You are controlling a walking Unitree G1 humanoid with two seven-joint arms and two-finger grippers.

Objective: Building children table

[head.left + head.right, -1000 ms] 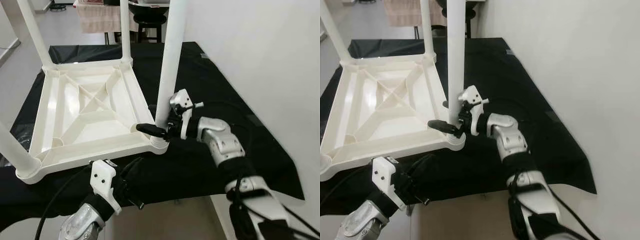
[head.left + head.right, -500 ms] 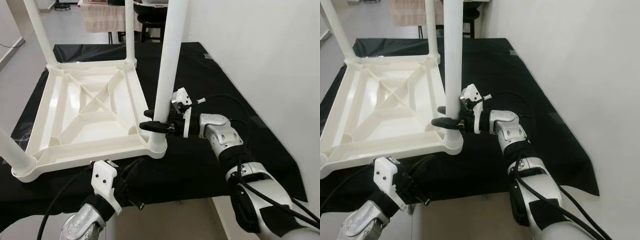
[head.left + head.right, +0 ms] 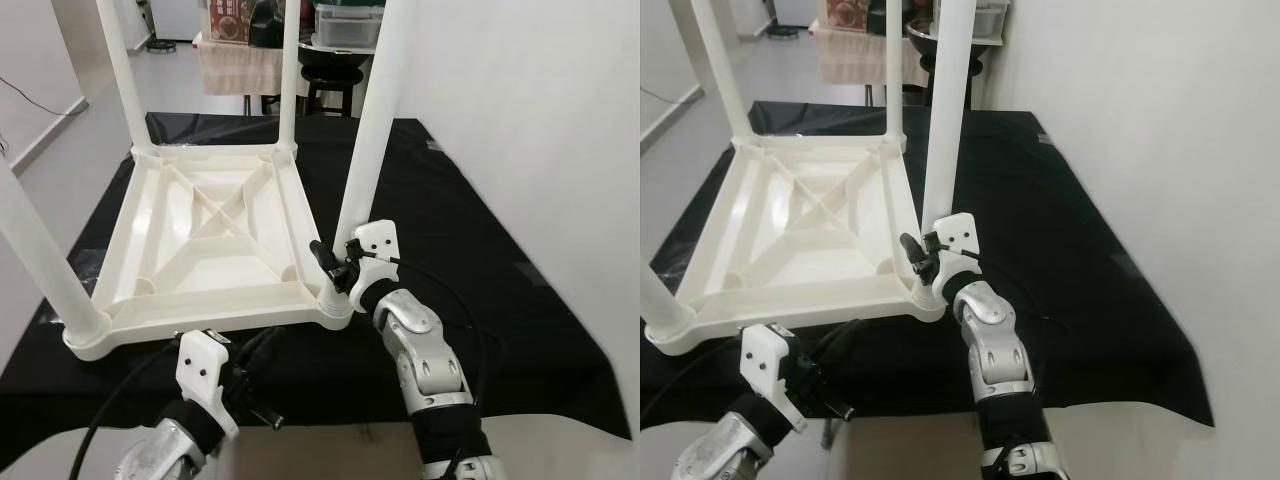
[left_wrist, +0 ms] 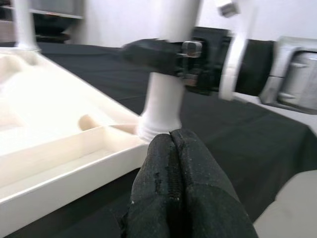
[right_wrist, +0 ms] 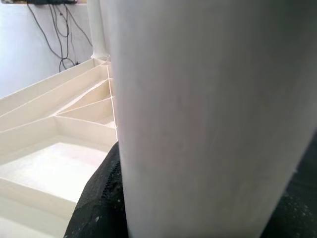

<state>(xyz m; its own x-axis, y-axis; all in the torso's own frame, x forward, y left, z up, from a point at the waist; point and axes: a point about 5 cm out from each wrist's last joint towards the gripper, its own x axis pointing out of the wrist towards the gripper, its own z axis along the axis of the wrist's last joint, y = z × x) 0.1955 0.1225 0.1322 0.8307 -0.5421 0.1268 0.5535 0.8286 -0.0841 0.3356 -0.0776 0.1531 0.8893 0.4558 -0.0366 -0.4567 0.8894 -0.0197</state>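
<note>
Left eye view: upturned white table top (image 3: 200, 240) lying on the black-covered table (image 3: 470, 250).
Right pincer (image 3: 330, 268) clenched around the near right leg (image 3: 365, 160) by its socket; left pincer (image 4: 173, 178) closed, empty, just beside the near edge.

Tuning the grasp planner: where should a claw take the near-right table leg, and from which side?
Low on the round shaft of the near-right leg, just above its corner socket, coming in level from the robot's side, as the right claw does. The shaft is smooth, upright and slim enough to straddle. The upturned tabletop blocks the inner side.
</note>
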